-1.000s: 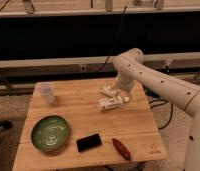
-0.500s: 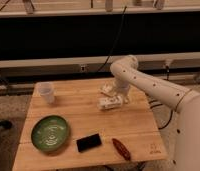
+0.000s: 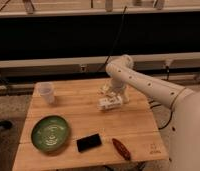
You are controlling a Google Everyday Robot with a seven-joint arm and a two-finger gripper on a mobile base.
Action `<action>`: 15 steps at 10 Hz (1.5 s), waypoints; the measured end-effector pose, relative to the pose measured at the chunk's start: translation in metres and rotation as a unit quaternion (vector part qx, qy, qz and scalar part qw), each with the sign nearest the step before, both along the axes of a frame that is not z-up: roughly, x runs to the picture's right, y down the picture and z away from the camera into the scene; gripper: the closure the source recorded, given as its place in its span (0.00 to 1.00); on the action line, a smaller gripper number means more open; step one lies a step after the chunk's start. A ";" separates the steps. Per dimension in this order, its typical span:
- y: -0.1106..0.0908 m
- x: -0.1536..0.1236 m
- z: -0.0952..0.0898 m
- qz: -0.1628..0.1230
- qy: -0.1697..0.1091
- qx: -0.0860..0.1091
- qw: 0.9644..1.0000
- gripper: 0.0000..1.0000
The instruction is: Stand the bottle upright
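The bottle (image 3: pixel 108 104) is a small pale object that lies on its side on the wooden table (image 3: pixel 78 117), a little right of the middle. My gripper (image 3: pixel 111 96) is right above it at the end of the white arm, which reaches in from the right. The gripper's lower part merges with the bottle in the picture, so I cannot tell whether it touches it, but it does not hold it. The bottle's cap and label cannot be made out.
A translucent plastic cup (image 3: pixel 46 92) stands upright at the back left. A green plate (image 3: pixel 51 133) lies at the front left, a black flat device (image 3: pixel 89 142) beside it, and a reddish-brown oblong item (image 3: pixel 121 148) near the front edge. A dark wall with rails runs behind the table.
The arm's elbow has swung to the left and down, still over the table's back edge. The gripper has stayed over the bottle, which still lies in about the same place.
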State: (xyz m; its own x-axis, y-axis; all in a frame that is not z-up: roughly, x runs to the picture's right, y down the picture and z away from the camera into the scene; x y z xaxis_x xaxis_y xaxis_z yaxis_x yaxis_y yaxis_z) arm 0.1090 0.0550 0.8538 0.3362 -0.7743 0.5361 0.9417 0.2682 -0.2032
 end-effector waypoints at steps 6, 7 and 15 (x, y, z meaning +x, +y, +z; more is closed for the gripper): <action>0.011 0.008 0.040 0.078 0.132 -0.062 0.986 0.20; 0.014 0.011 0.043 0.098 0.151 -0.070 0.981 0.20; 0.041 0.044 0.052 0.238 0.183 -0.111 0.947 0.20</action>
